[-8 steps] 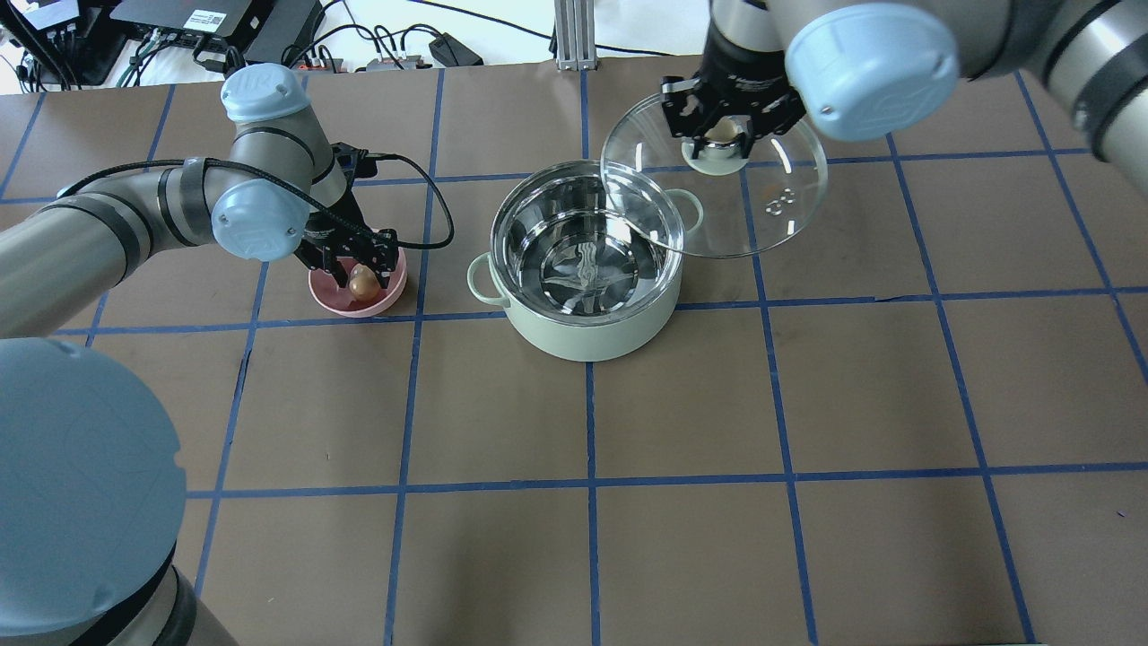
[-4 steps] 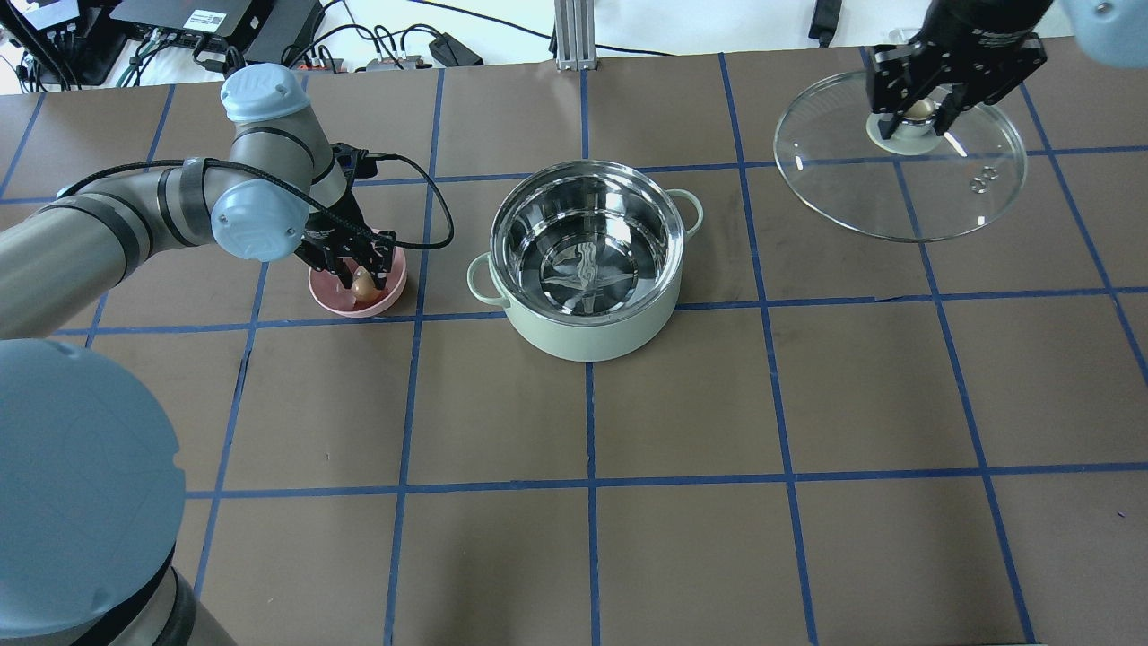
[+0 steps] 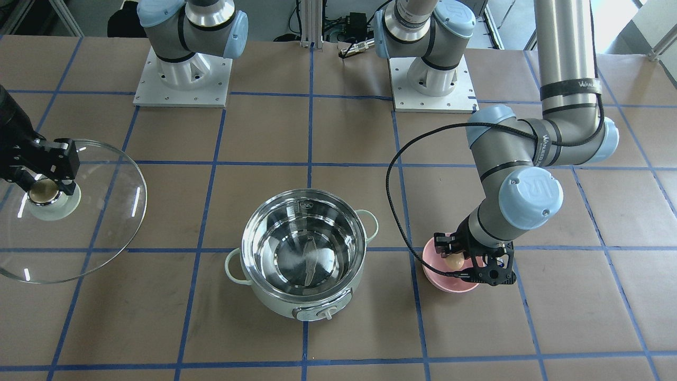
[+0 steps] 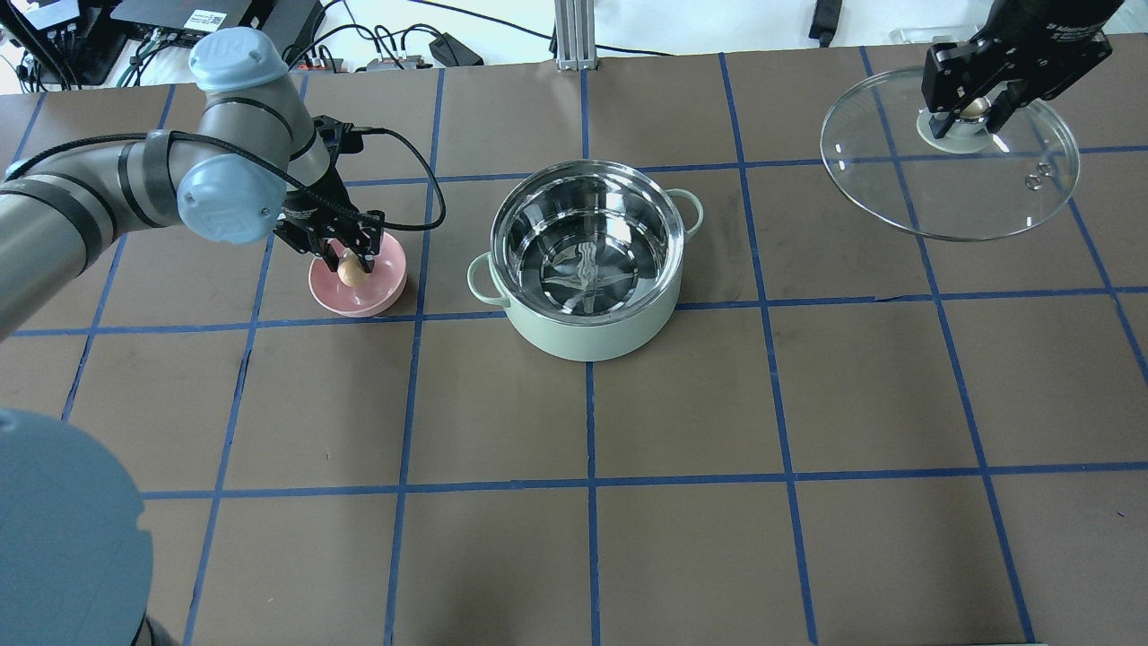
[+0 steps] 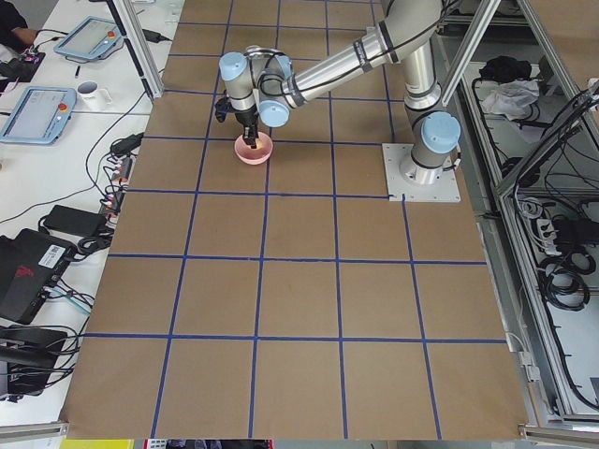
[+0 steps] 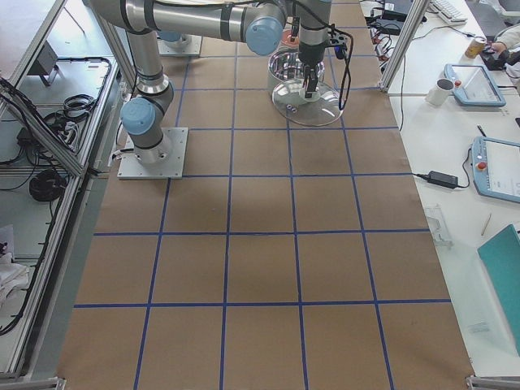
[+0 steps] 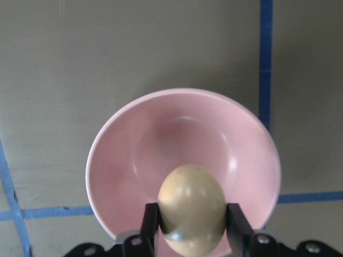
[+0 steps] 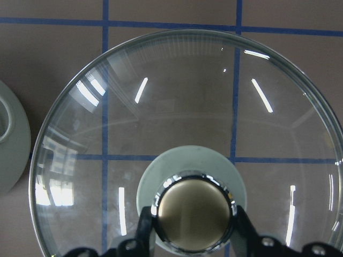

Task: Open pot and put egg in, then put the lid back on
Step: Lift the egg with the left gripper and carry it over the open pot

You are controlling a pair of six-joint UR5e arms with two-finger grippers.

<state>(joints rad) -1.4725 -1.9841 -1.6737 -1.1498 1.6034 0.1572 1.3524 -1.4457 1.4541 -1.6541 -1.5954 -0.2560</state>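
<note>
Your left gripper has its fingers closed on the egg, held right above the pink bowl. Your right gripper is clamped on the knob of the lid, well off to the right of the pot, which stands open mid-tabletop.

Left arm reaches in from left of overhead view, elbow bent. My left gripper points down, pinching the egg. My right gripper, upper right, points down, clamped on the lid knob.
</note>
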